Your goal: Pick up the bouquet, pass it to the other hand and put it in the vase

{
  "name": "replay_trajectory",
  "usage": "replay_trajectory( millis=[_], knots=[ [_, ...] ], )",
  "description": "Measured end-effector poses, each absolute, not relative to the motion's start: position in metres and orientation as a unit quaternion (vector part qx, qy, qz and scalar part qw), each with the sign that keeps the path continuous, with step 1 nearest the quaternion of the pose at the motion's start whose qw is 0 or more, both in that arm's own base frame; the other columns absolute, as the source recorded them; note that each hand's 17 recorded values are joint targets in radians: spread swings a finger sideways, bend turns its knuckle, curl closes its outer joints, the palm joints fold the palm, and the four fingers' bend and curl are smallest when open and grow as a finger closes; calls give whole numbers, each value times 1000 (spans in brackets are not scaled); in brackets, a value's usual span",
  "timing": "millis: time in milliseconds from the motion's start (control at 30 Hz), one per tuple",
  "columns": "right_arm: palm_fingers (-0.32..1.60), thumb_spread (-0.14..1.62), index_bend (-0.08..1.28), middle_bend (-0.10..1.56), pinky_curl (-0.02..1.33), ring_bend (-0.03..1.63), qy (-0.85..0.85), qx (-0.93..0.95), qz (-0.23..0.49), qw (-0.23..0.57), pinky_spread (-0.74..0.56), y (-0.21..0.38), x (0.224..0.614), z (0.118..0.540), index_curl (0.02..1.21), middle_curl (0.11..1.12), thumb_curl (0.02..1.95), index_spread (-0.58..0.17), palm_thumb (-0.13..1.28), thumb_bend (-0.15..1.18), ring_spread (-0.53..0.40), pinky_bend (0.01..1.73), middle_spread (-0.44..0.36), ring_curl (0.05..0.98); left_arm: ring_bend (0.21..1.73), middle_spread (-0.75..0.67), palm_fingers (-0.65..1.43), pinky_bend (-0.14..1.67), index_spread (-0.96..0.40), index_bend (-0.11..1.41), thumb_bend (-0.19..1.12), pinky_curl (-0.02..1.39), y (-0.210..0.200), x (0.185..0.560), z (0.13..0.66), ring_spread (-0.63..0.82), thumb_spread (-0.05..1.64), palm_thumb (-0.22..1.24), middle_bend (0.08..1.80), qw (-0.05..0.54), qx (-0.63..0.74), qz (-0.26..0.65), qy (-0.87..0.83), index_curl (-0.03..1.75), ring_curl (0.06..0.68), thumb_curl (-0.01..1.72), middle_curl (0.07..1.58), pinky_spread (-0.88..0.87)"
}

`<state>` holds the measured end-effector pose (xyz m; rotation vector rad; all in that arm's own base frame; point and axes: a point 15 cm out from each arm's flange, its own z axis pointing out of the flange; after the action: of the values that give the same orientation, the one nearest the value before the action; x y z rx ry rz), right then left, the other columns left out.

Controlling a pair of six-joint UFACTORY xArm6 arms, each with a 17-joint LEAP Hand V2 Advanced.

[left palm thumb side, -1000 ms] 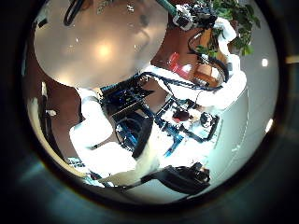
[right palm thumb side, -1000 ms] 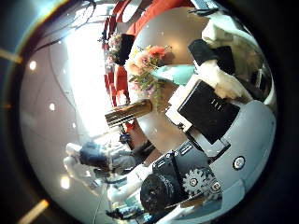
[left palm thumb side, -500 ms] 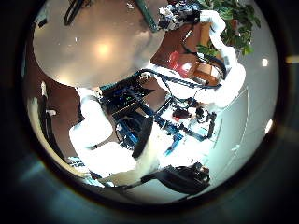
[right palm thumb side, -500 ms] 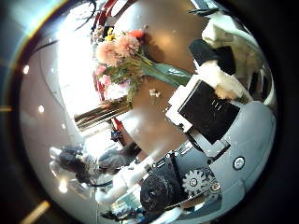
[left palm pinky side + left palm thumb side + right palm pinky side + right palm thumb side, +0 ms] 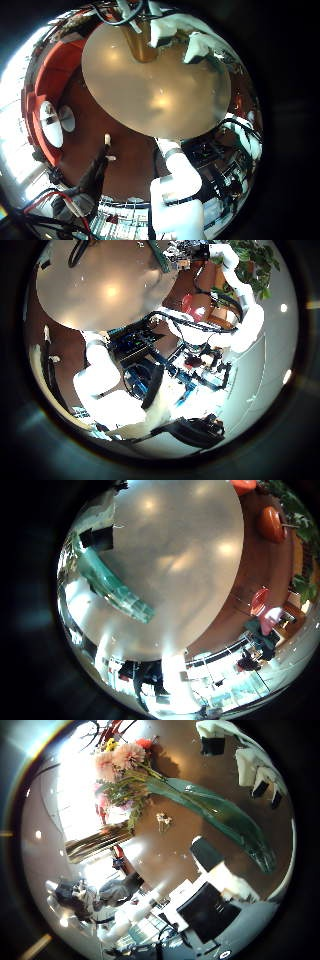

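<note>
The bouquet lies on the round table (image 5: 200,850). In the right thumb side palm view its flowers (image 5: 118,768) are at one end and its long wrapped stem (image 5: 215,808) runs close across the palm. My right hand's fingers (image 5: 252,768) stand spread on either side of the stem, not closed on it. The stem (image 5: 112,583) also shows in the right little finger side palm view. The vase (image 5: 98,842) stands on the table beyond the flowers. The left thumb side palm view shows my right hand (image 5: 188,252) low at the table's edge. My left hand (image 5: 110,390) hangs above the table, fingers relaxed, holding nothing.
A small loose bit (image 5: 160,818) lies on the table beside the stem. Round seats (image 5: 52,120) stand on the floor around the table (image 5: 150,90). A potted plant (image 5: 250,265) stands behind my right arm.
The right palm views have closed in on the bouquet, so its stem now crosses the picture. The right hand's fingers have spread wider. The left hand has not moved.
</note>
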<state>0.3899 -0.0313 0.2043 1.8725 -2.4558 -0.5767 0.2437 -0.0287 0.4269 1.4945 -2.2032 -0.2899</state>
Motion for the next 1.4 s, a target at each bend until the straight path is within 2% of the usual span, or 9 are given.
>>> replay_trajectory(
  millis=[133, 300, 600, 1000, 1400],
  knots=[
    [83, 1013, 290, 830, 578, 1215, -784, 597, -166, 30, -176, -38, 385, 202, 737, 658, 571, -247, 615, -36, -153, 961, -92, 575, 712, 396, 72, 376, 34, 163, -16, 341, -30, 244, 426, 460, 1234, 182, 191, 231, 543, -107, -800, 311, 202, 266, 329, 494],
    [73, 1008, 284, 772, 525, 1144, -778, 604, -168, 50, -67, -16, 384, 195, 677, 631, 531, -197, 619, -28, -125, 864, -54, 548, 707, 396, 72, 375, 34, 163, -16, 341, -25, 244, 426, 457, 1234, 182, 191, 230, 541, -104, -802, 311, 201, 266, 329, 495],
    [126, 998, 254, 697, 468, 1081, -776, 600, -178, 78, -5, -6, 380, 177, 608, 600, 506, -163, 672, -20, -110, 807, -33, 519, 705, 396, 73, 373, 34, 162, -16, 343, -25, 246, 424, 456, 1234, 182, 191, 233, 541, -107, -801, 311, 201, 266, 329, 495],
    [249, 984, 209, 668, 413, 1067, -780, 593, -170, 109, -68, -6, 377, 166, 549, 598, 502, -155, 724, -23, -139, 785, -51, 513, 706, 396, 72, 372, 34, 163, -16, 345, -17, 246, 421, 456, 1234, 182, 190, 237, 542, -105, -799, 312, 202, 266, 324, 496],
    [425, 968, 195, 684, 407, 1144, -776, 591, -178, 132, -265, -5, 371, 155, 557, 655, 510, -233, 755, -24, -214, 902, -138, 550, 705, 396, 72, 371, 34, 163, -16, 345, -18, 246, 422, 456, 1234, 182, 190, 236, 542, -103, -800, 312, 203, 266, 323, 503]
  ],
)
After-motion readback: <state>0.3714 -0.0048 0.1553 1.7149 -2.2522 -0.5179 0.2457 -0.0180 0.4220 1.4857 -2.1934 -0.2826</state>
